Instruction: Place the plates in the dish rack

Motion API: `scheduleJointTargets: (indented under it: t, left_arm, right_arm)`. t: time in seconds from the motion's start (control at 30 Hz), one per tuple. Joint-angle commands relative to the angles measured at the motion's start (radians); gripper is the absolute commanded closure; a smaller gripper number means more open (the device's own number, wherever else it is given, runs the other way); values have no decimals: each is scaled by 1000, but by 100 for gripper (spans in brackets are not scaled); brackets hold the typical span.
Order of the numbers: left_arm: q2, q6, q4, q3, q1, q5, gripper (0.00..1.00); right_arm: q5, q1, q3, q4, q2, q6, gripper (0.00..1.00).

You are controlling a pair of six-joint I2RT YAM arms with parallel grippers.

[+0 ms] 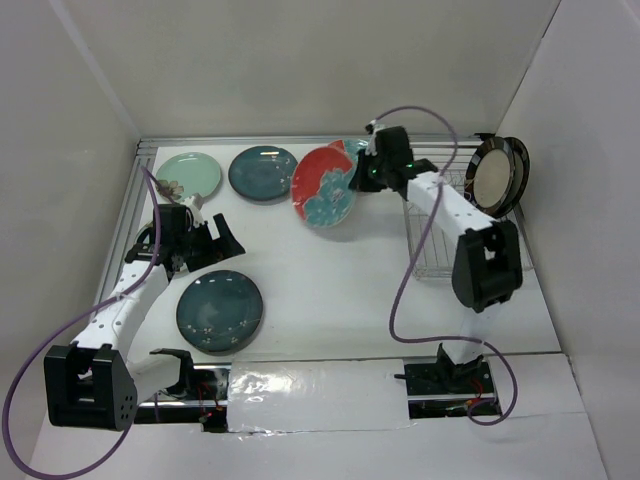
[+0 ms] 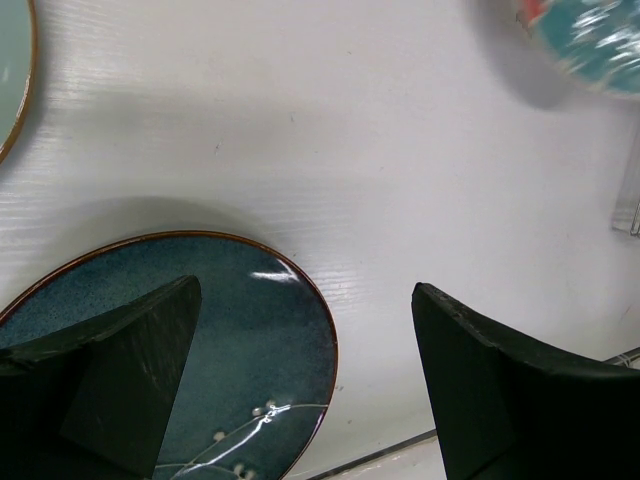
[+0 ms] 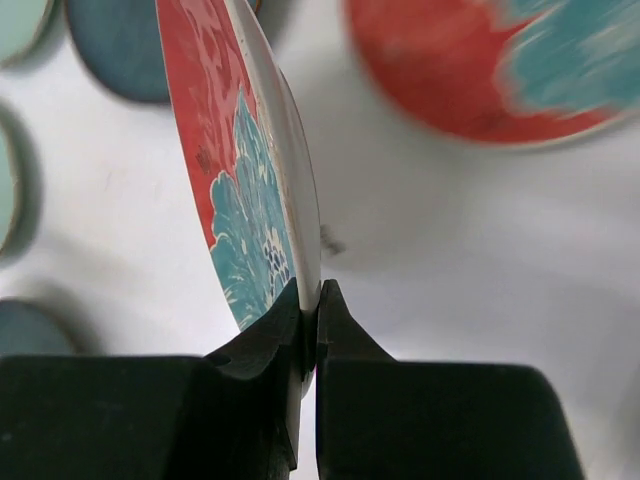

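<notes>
My right gripper is shut on the rim of a red plate with a teal flower, holding it tilted on edge above the table. A second red flowered plate lies flat beyond it. A pale mint plate and a dark teal plate lie at the back left. Another dark teal plate lies near the front. My left gripper hangs open just behind its back rim, holding nothing. The wire dish rack stands on the right with cream dark-rimmed plates upright in it.
White walls close in the table on the left, back and right. The right arm's purple cable loops over the table in front of the rack. A rack wire shows at the right edge of the left wrist view.
</notes>
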Motion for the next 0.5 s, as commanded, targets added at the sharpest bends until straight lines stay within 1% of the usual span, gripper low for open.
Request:
scheduleJointTargets:
  t: [0.0, 0.07, 0.13, 0.17, 0.3, 0.37, 0.43, 0.47]
  left_arm:
    - [-9, 24, 21, -3, 5, 14, 1]
    - [-9, 24, 21, -3, 5, 23, 1]
    - [-9, 24, 30, -3, 5, 23, 1]
    - [-9, 24, 31, -3, 5, 23, 1]
    - [0, 24, 31, -3, 5, 33, 1]
    - [0, 24, 31, -3, 5, 33, 1]
    - [11, 24, 31, -3, 5, 43, 1]
    - [11, 24, 31, -3, 5, 43, 1]
  right_arm:
    - [115, -83, 130, 27, -257, -157, 100]
    - [192, -116, 130, 51, -336, -197, 100]
    - [235, -168, 89, 97, -385, -268, 100]
    - [294, -183, 75, 116, -430, -286, 100]
    - [411, -275, -5, 217, -516, -386, 100]
    - [435, -332, -57, 283, -559, -433, 100]
    - [464, -367, -110, 356, -580, -466, 100]
    - [464, -404, -126, 377, -581, -495, 100]
